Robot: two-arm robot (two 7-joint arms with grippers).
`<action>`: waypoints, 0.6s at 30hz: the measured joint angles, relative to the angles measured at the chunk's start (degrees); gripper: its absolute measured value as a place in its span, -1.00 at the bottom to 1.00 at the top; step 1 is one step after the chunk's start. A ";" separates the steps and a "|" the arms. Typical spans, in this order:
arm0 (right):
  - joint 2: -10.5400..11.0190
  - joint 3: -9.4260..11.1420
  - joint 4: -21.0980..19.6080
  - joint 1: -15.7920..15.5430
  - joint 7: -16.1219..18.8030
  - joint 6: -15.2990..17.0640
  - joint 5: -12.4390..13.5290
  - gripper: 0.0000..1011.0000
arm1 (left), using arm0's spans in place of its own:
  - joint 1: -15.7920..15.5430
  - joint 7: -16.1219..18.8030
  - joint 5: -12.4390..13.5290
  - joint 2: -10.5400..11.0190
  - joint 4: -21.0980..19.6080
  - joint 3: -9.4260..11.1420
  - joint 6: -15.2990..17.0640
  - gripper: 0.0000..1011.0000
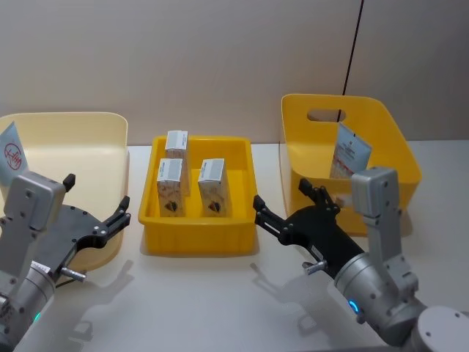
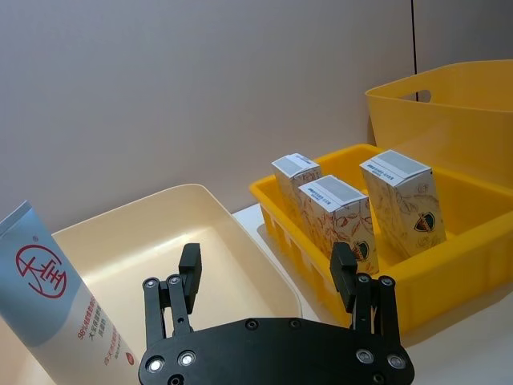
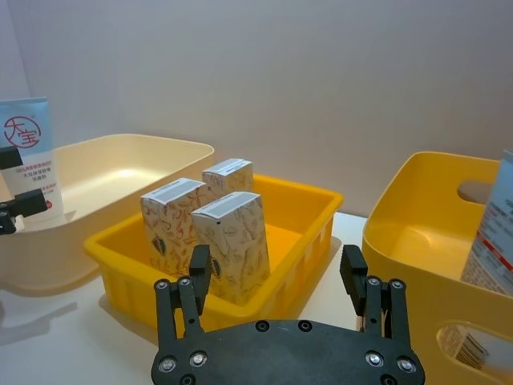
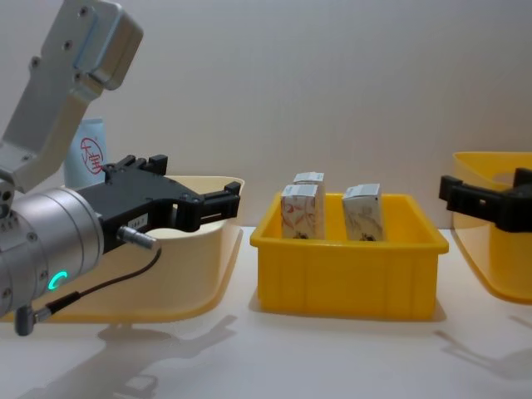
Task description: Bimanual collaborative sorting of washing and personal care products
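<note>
Three cartons (image 1: 170,187) stand in the middle tray (image 1: 198,238), probably yet to be sorted. One tube (image 1: 11,152) leans in the cream bin (image 1: 73,128), another tube (image 1: 350,154) in the yellow bin (image 1: 392,136). My left gripper (image 1: 97,192) and right gripper (image 1: 280,193) hover beside the tray, empty, fingers apart.

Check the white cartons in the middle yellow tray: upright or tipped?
Upright: all three small white swirl-printed cartons stand on end in the shallow yellow plastic tray.

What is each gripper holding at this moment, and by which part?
Nothing is held. The left gripper is open at the cream bin, the right gripper open near the yellow tray; both are empty.
</note>
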 joint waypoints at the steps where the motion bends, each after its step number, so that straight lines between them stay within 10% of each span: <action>1: -0.05 -0.07 0.19 0.24 0.09 0.11 0.00 0.98 | 0.00 0.00 0.00 0.00 0.00 0.00 0.00 0.98; 18: -2.18 -3.18 5.46 7.17 1.21 4.11 -2.71 0.98 | 0.00 0.00 -0.01 0.00 0.00 0.00 0.00 0.98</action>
